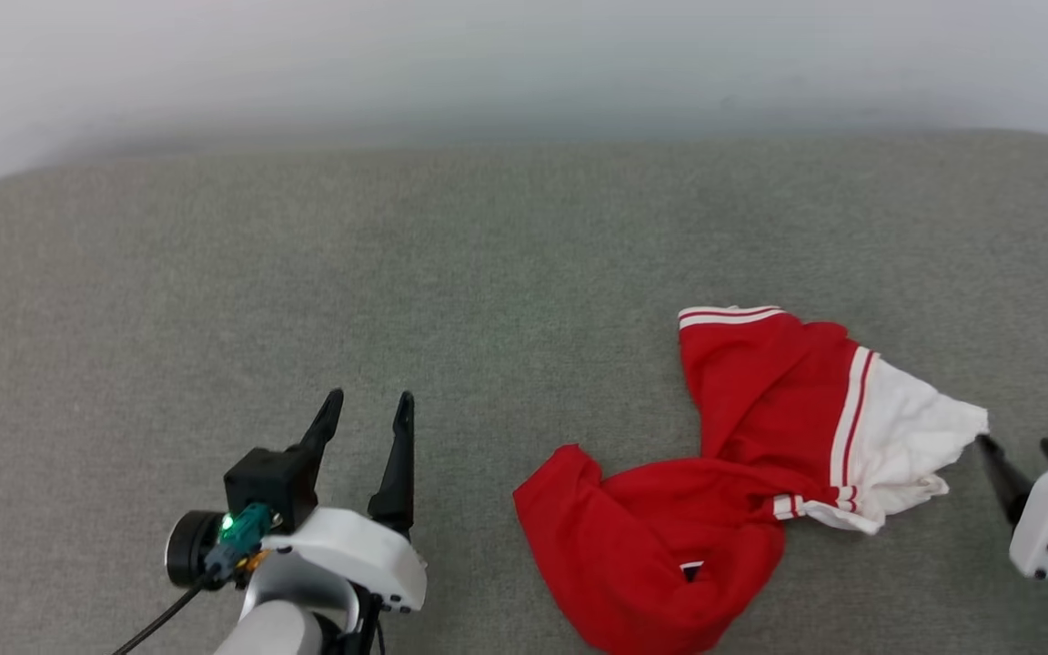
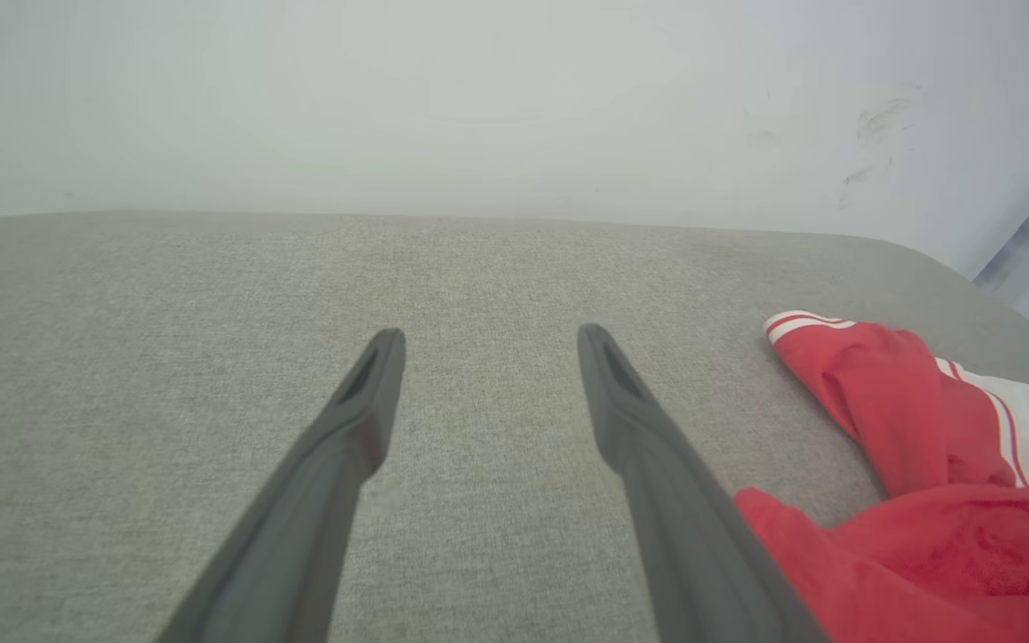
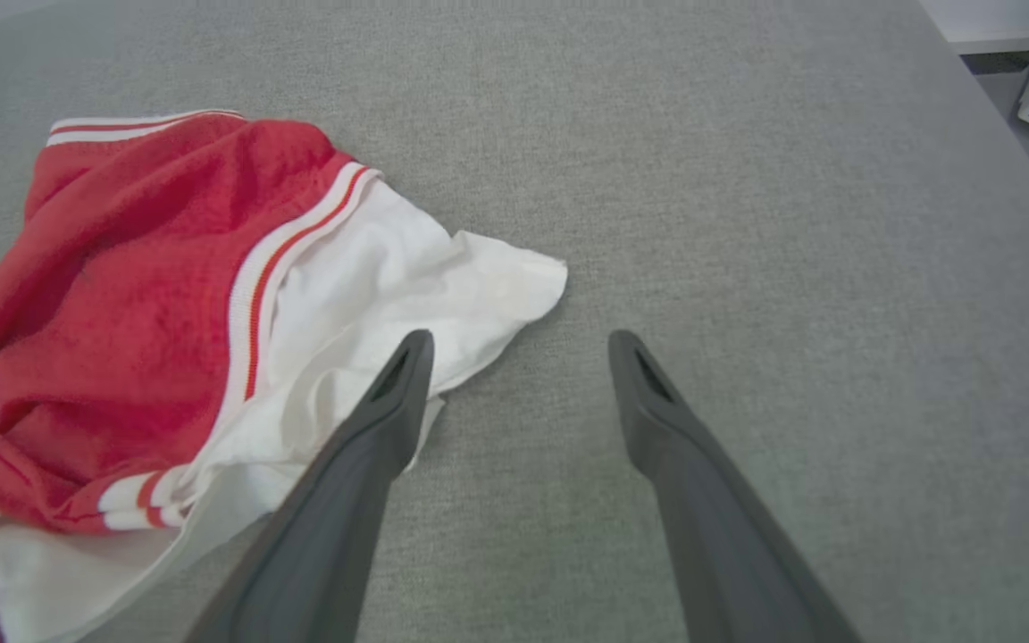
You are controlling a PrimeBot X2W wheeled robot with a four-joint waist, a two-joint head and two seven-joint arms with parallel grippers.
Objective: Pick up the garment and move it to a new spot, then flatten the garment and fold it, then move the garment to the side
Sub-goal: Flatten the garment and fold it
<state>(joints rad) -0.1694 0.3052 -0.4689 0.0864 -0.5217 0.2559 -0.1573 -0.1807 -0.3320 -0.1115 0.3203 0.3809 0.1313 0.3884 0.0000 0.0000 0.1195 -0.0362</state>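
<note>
Left gripper (image 1: pixel 369 405) is reaching forward over the grey padded surface (image 1: pixel 488 255), its two fingers spread apart and holding nothing. Right gripper (image 1: pixel 1017 448) is sitting at the head view's right edge, its body partly cut off, also spread and empty, just beside the white sleeve (image 1: pixel 906 437). I am counting one garment (image 1: pixel 760 428), lying crumpled right of centre. Its lettering is showing only as a small black patch, and its lower edge is running out of view.
</note>
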